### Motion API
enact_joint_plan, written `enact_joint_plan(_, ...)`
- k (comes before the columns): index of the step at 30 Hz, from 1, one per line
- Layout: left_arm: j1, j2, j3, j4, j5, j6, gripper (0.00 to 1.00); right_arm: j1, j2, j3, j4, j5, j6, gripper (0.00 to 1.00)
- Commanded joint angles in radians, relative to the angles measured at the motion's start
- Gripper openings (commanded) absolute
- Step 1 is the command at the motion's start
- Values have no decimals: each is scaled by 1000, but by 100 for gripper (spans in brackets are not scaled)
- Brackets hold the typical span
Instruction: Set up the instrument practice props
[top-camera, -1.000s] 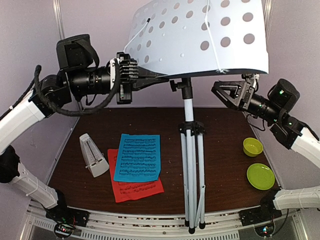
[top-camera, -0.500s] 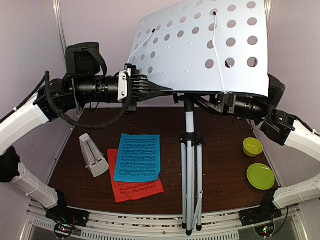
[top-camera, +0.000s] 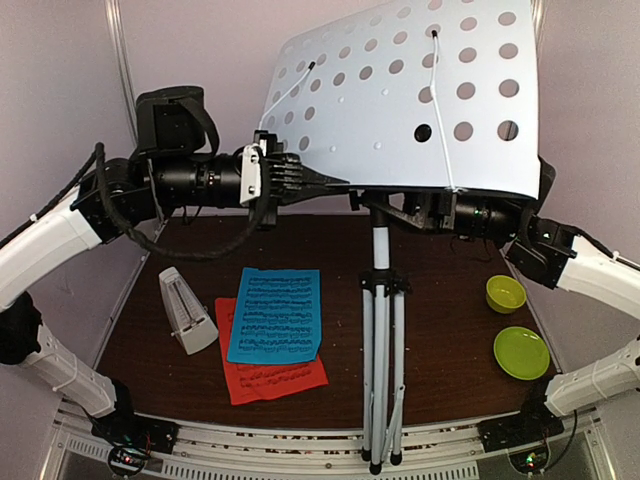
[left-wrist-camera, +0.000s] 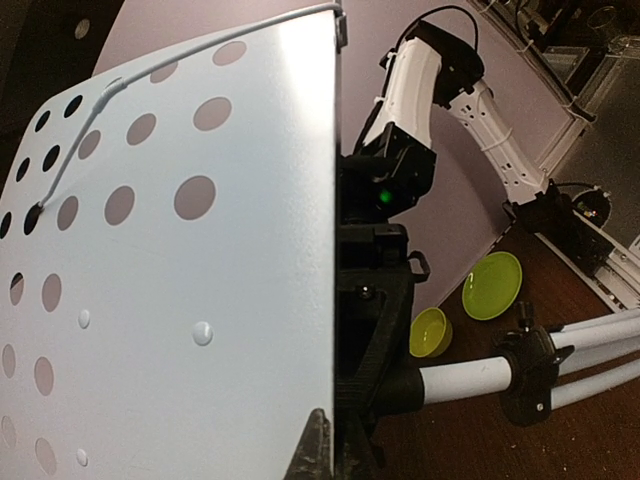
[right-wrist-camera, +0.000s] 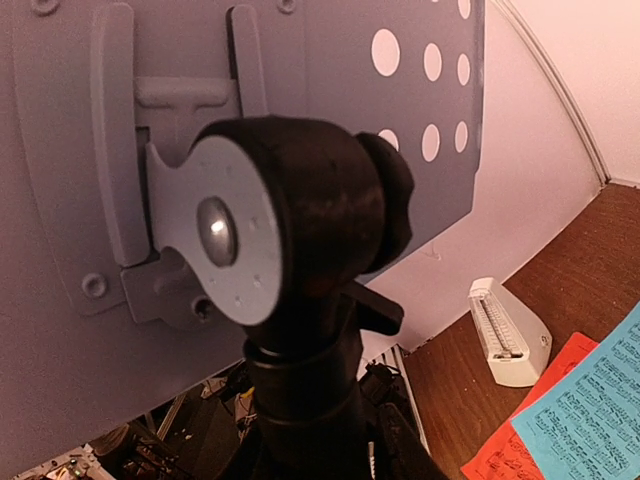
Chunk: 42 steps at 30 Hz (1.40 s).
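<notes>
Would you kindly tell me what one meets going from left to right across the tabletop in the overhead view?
white metronome → blue music sheet → grey tripod → flat lime-green dish

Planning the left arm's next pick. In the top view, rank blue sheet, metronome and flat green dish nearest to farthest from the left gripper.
From the left gripper:
1. Blue sheet, below it.
2. Metronome, lower left.
3. Flat green dish, far right.

One music stand (top-camera: 400, 100), one metronome (top-camera: 186, 312), two music sheets: one blue sheet (top-camera: 276, 314), one red sheet (top-camera: 282, 380). Two green dishes: one bowl (top-camera: 505, 284), one plate (top-camera: 521, 352).
</notes>
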<state>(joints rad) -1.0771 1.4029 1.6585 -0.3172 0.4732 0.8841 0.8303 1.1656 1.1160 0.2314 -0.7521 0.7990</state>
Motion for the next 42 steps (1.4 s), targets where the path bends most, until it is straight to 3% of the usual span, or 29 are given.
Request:
enact_joint_plan(1,-11,-47,74,365,36,2,0,7,9,25,47,-12,31,25)
enact_joint_plan(7,-12,-48,70,359,30,10,0,7,9,28,50,3,43,2)
enact_joint_plan(10,-12,-52,59,368,-9,6,0,7,5,40,46,18,31,0)
enact_joint_plan(16,-12,-92,-57,472,-134,-9,41,-13,-10,76,118,68,27,0)
enact_joint_plan(23,-11,-168,-160,530,-308,-68,63,-64,-10,134,222,123,38,0)
enact_joint_plan(28,-9,-261,-267,565,-463,-190,65,-103,-21,149,303,136,19,0)
enact_joint_plan(34,-5,-331,-385,466,-622,-445,66,-124,-35,161,372,101,-34,0)
enact_joint_plan(42,-4,-322,-577,425,-589,-778,70,-126,-63,164,424,76,-116,0)
